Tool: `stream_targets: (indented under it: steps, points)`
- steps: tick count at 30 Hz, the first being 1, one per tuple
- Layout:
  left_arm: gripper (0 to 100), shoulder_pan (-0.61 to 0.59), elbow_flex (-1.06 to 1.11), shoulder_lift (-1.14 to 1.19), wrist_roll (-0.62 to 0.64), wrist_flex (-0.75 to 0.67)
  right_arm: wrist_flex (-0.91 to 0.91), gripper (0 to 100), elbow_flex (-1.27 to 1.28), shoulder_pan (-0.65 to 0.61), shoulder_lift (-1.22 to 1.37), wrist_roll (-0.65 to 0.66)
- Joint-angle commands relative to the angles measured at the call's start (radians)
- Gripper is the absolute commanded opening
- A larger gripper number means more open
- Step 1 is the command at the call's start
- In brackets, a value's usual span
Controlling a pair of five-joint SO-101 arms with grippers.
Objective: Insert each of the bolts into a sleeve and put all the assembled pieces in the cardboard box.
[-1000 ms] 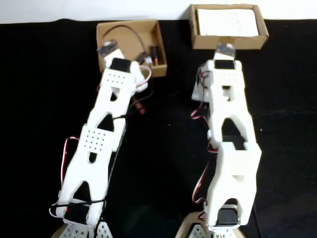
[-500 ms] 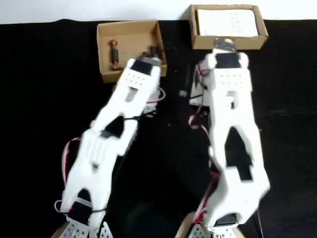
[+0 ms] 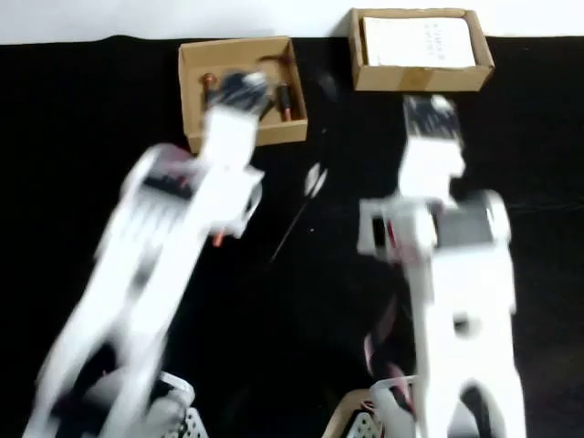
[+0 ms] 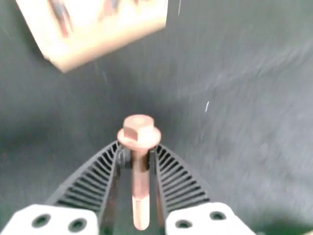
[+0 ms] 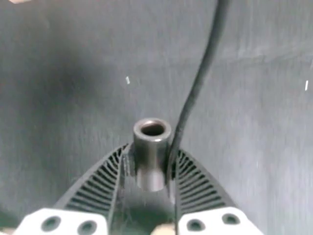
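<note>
In the left wrist view my left gripper [image 4: 138, 155] is shut on a copper bolt [image 4: 139, 147], hex head pointing away from the wrist, above the black mat. The cardboard box [image 4: 93, 27] lies some way ahead of it. My right gripper [image 5: 149, 162] is shut on a dark sleeve [image 5: 152, 147] with its open bore facing away from the wrist. From above, both arms are blurred: the left arm [image 3: 196, 196] ends near the cardboard box [image 3: 240, 137], which holds copper pieces [image 3: 285, 99]. The right arm [image 3: 438, 210] stands below the other box.
A second cardboard box [image 3: 422, 75] with a white sheet inside sits at the back right. A thin black cable [image 5: 203, 68] crosses the mat close beside the sleeve and runs between the arms [image 3: 294, 219]. A black mat [image 3: 538, 164] covers the table.
Both arms have pulled back from the two boxes and risen toward the high camera. The left arm swung left. Only the left arm is in fast motion now.
</note>
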Motion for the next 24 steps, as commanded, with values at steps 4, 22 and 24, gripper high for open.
stream_targets:
  steps: [4, 22, 24]
  points:
    - [1, -0.005, 0.248, -0.568, -0.006, -0.334, -0.315, 0.8, 0.452, -0.041, -0.42, 0.071]
    - [4, 0.251, -0.312, -0.183, 0.207, -0.155, -1.27, 0.8, 1.322, -0.415, -0.954, 0.066]
    - [1, 0.294, -0.308, -0.15, 0.207, -0.158, -1.27, 0.8, 1.322, -0.415, -0.954, 0.064]
